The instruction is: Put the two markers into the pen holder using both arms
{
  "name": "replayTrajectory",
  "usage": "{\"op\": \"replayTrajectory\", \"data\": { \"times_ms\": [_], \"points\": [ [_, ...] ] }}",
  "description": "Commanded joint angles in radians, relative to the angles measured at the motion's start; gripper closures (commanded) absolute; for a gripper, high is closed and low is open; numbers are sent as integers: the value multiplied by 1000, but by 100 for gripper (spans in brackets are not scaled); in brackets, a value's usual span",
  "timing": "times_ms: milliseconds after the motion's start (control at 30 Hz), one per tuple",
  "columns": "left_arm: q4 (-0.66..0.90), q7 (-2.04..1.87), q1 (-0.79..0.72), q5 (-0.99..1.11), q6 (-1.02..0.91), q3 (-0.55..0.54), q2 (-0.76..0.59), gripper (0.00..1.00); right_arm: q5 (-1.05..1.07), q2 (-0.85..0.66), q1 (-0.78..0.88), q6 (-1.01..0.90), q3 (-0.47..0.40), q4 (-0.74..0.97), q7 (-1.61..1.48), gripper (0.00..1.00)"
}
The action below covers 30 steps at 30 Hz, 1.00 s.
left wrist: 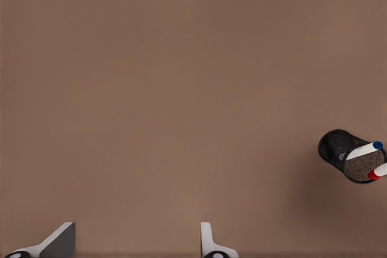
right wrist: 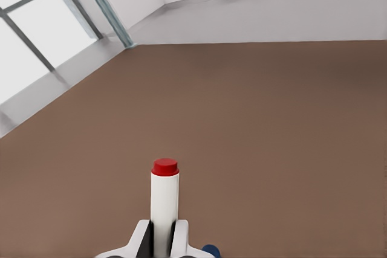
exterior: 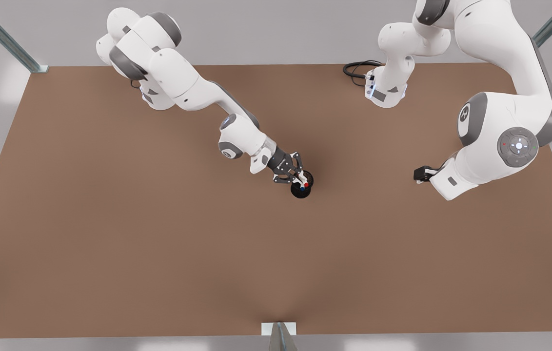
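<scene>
The black mesh pen holder stands mid-table, and both markers lean inside it. The blue-capped marker and the red marker stick out past the rim of the pen holder. My right gripper, on the arm at the front view's left, sits at the holder's rim. In the right wrist view the right gripper is shut on the white barrel of the red marker, with the blue cap beside it. My left gripper, at the front view's right, waits open well away from the holder, its fingers wide apart over bare table.
The brown table stretches wide on all sides of the holder. Both arm bases stand at the far edge, with a black cable coiled beside the one on the front view's right. Metal frame posts stand at the far corners.
</scene>
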Motion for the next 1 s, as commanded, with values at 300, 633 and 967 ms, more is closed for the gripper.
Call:
{"op": "replayTrajectory", "data": {
  "times_ms": [300, 633, 967],
  "points": [
    [1, 9, 1, 0, 0, 0, -2, 0, 5, -2, -3, -10, 0, 2, -9, 79],
    [1, 11, 4, 2, 0, 0, -2, 0, 8, -1, -2, -10, -2, 14, -9, 79],
    [1, 11, 7, 0, 0, 0, -2, 0, 5, 34, 23, -10, -22, 29, -9, 78]
  ]
}}
